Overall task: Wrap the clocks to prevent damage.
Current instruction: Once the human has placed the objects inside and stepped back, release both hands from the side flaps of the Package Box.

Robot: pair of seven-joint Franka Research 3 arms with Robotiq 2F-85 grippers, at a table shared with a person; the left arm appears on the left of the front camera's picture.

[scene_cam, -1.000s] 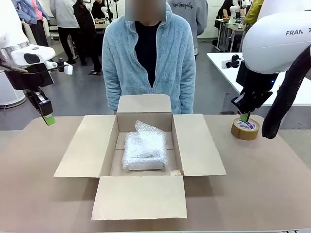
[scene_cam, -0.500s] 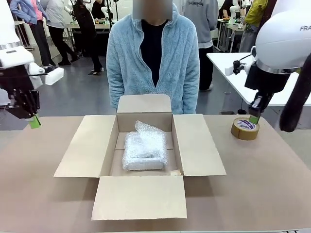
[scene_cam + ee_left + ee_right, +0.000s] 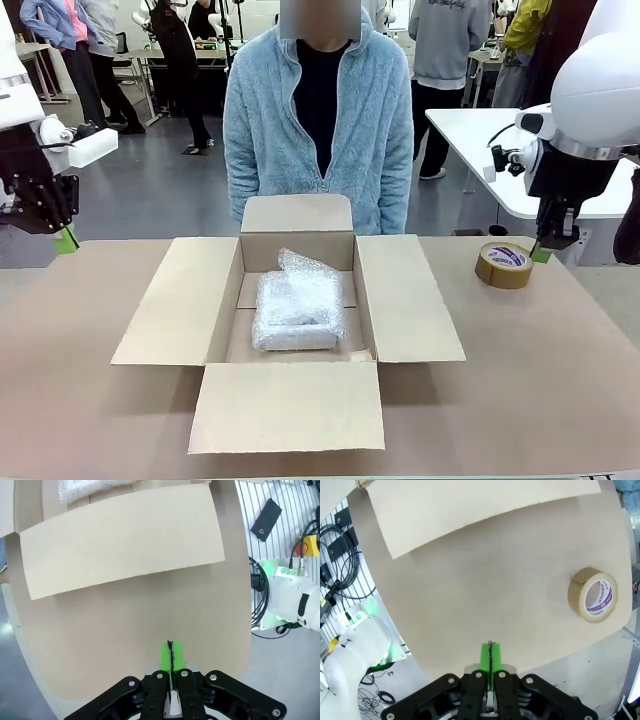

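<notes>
While both arms are hanging out at opposite ends, the bench (image 3: 560,380) is carrying an open cardboard box (image 3: 290,405) at its middle. All four flaps are lying outward, and a person (image 3: 318,120) is standing just behind the far flap.

The clocks (image 3: 297,312) are resting on the box floor, about midway between the side walls. They are showing as one lumpy, roughly rectangular bundle in whitish clear bubble wrap, with a loose crumpled end rising at the far side. The long axis is judged to be running near to far, toward the person. No bare clock surface is showing, and whether any tape is holding the wrap cannot be told.

A brown tape roll (image 3: 504,265) is lying flat on the bench, well right of the box.

The left gripper (image 3: 66,238) is hovering off the far-left corner. The right gripper (image 3: 541,253) is hovering just beside the tape roll. The bundle is lying inward of both, well apart from each, and neither arm is clearly nearer. In both wrist views the fingers are pressing pad to pad, holding nothing.
</notes>
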